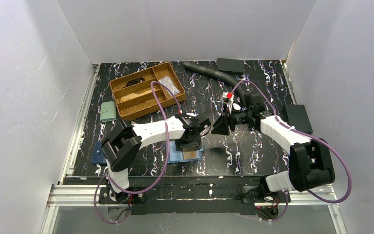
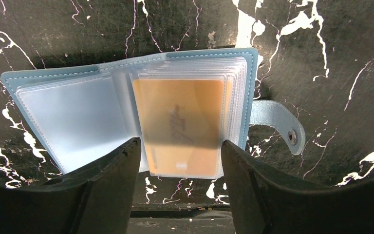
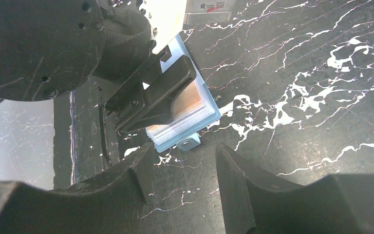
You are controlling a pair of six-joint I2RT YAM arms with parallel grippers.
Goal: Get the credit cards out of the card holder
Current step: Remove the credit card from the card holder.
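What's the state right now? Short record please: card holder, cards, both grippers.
card holder: lying open, snap tab unfastened
orange card: inside the top clear sleeve, right half
left half: pale sleeve; cannot tell if it holds a card
left gripper: open, one finger on each side of the orange card's sleeve, nothing gripped
right gripper: open, empty, near the tab side, apart from the holder
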